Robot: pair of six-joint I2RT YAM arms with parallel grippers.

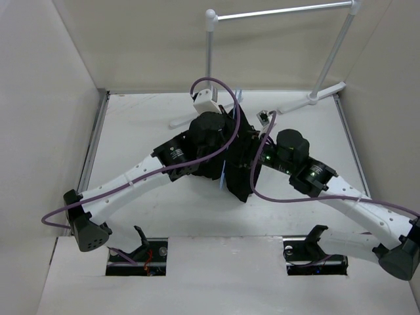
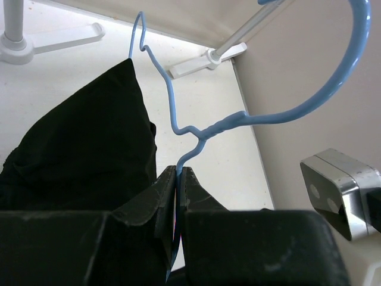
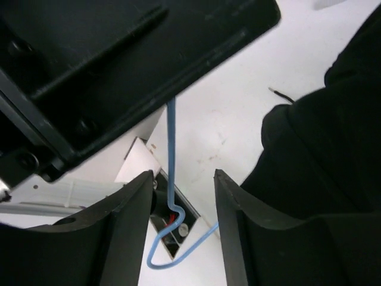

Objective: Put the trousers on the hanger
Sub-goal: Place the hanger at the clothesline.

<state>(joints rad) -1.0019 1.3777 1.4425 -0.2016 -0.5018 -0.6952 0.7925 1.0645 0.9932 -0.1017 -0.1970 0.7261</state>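
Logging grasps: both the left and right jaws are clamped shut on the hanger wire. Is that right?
Not quite. The right gripper has its jaws open. The hanger wire only runs between them, unclamped, as the right wrist view shows. The left gripper does have its jaws shut on the wire.

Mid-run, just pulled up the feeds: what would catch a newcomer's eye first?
The bunched black trousers dominate the middle of the top view. The left gripper is shut on the pale blue hanger near its twisted neck, while the right gripper stands open around the same wire. A white rack stands at the back.
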